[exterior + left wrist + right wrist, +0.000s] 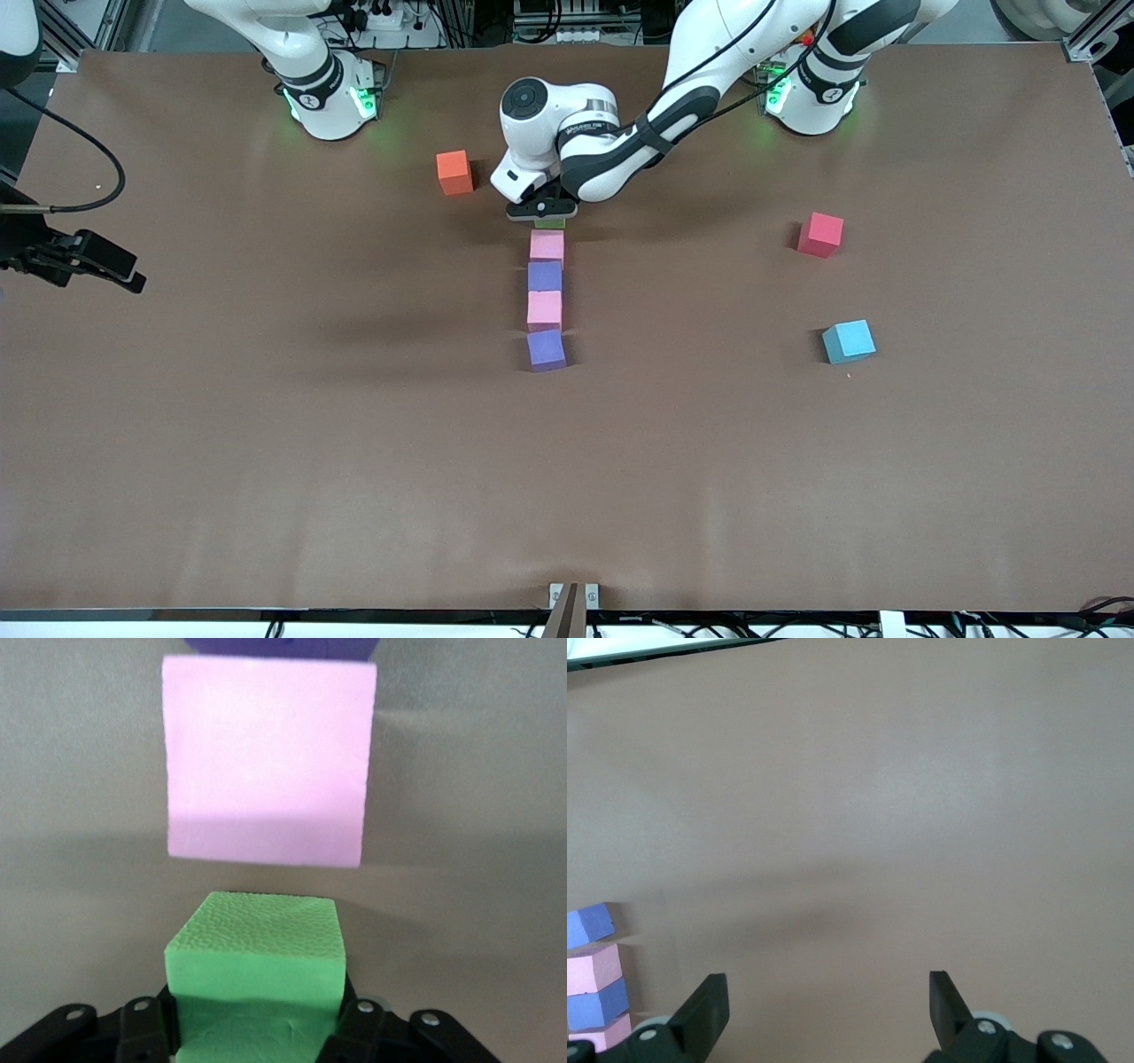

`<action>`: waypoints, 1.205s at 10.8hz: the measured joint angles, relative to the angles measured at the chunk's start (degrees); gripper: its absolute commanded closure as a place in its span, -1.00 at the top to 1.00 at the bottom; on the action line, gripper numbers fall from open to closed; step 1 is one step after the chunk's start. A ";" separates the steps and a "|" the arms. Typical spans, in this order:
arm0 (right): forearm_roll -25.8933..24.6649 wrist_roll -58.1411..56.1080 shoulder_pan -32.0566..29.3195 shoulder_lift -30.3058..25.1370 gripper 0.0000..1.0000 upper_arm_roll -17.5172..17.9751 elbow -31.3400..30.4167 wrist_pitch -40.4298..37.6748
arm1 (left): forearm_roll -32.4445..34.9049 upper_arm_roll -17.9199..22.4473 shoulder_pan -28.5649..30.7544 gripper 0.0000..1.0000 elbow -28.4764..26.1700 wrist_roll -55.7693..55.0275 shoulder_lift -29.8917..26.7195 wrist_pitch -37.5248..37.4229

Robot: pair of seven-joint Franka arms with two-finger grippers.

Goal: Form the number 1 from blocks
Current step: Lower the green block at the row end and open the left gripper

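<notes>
Table: a wide brown table [266,461] with two white robot arms based along one long edge.
Block line: four small matte foam cubes sit in a straight row at mid-table, running toward the front camera. From the robots' end they are a light pink cube [547,245], a purple cube [545,276], a second light pink cube [544,309] and a second purple cube [546,348].
Green block: a small green foam cube [254,970] sits at the robots' end of that row, near the first pink cube with a gap between them.
Left gripper: the left gripper [542,211] is low over the row's end, fingers clamped on the green cube.
Right gripper: the right gripper [828,1010] waits over bare table at the right arm's end, fingers spread wide and empty.
Other cubes: an orange foam cube [454,172] lies beside the left gripper; a red cube [820,235] and a light blue cube [849,341] lie toward the left arm's end.
</notes>
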 measured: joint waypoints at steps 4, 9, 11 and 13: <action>0.00 0.00 0.00 -0.03 1.00 -0.03 0.00 0.00 | 0.00 0.73 0.00 -1.00 0.87 2.03 0.01 0.00; -2.24 -0.60 0.09 -0.28 1.00 0.00 0.00 -0.53 | 0.00 1.62 0.01 -1.00 2.69 2.57 0.99 0.00; -2.78 -1.01 0.09 -0.29 1.00 -0.01 0.00 -0.63 | 0.00 1.63 0.01 -1.00 4.02 2.57 1.87 0.00; -2.98 -1.07 0.09 -0.29 1.00 -0.03 -0.02 -0.83 | 0.00 1.63 -0.01 -0.62 4.40 2.57 2.19 0.00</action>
